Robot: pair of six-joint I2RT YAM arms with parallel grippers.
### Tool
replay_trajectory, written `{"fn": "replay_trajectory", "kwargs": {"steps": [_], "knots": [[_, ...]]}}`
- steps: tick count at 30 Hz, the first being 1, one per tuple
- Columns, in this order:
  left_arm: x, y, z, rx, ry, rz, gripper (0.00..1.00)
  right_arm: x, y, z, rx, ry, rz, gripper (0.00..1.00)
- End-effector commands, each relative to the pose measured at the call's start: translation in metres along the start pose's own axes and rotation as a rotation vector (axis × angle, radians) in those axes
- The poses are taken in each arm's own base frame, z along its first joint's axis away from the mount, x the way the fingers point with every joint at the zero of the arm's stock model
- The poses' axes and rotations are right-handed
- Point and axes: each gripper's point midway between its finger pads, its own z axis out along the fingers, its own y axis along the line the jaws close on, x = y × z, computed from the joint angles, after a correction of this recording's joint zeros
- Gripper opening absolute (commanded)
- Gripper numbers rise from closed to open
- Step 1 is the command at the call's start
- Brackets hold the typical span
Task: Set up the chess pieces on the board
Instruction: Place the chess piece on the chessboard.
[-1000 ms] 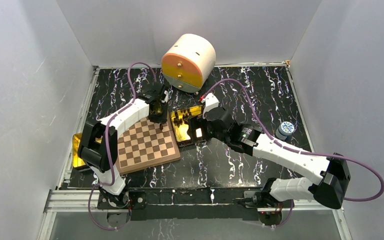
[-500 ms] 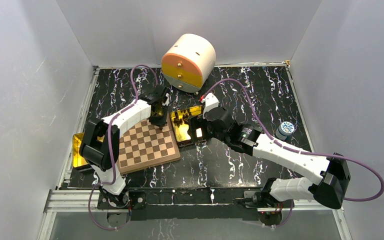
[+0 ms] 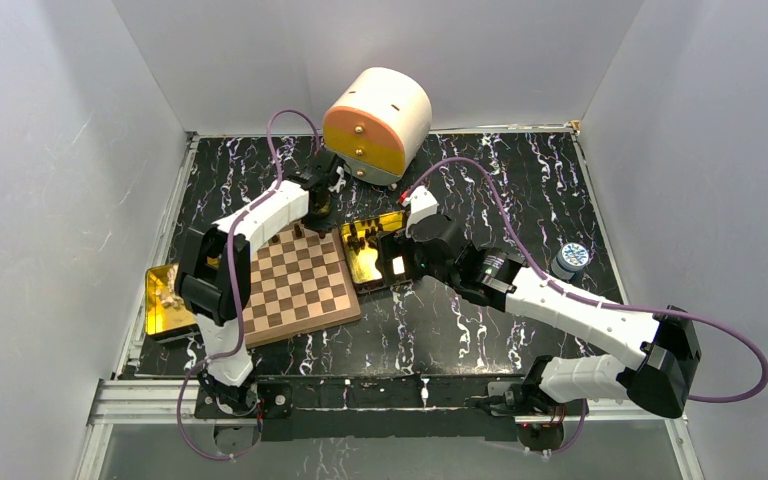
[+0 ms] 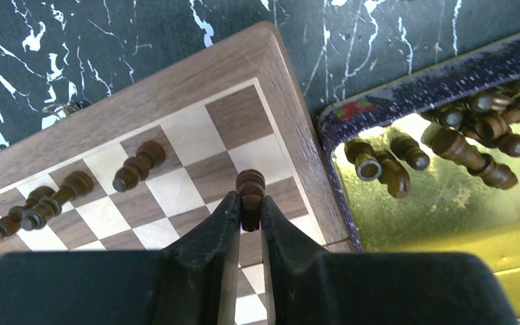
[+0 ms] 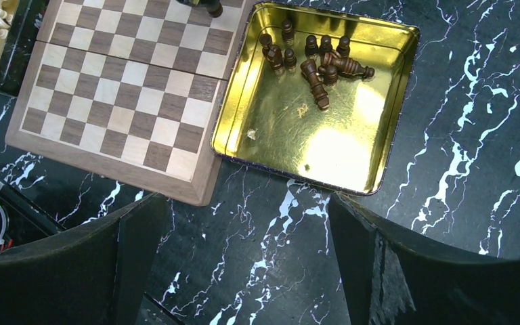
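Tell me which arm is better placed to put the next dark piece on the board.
Left. The left gripper is shut on a dark chess piece over the corner squares of the board. The right gripper is open and empty, near the gold tin.

White arms (image 3: 580,312), black joints (image 3: 665,365), purple cables (image 3: 457,159)
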Motion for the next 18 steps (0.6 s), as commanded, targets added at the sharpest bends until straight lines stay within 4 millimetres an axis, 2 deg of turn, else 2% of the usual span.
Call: {"fn": "replay_trajectory", "kwargs": {"steps": [1,12,18], "knots": [[-0.011,0.015,0.001,-0.015,0.008,-0.019,0.11,-0.018,0.002,-0.009,-0.006,-0.059,0.015,0.99],[-0.019,0.034,0.011,0.001,0.016,-0.063,0.11,-0.017,0.003,-0.007,-0.007,-0.052,0.015,0.99],[-0.020,0.037,0.020,0.011,0.023,-0.069,0.11,-0.018,0.004,-0.007,-0.007,-0.053,0.015,0.99]]}}
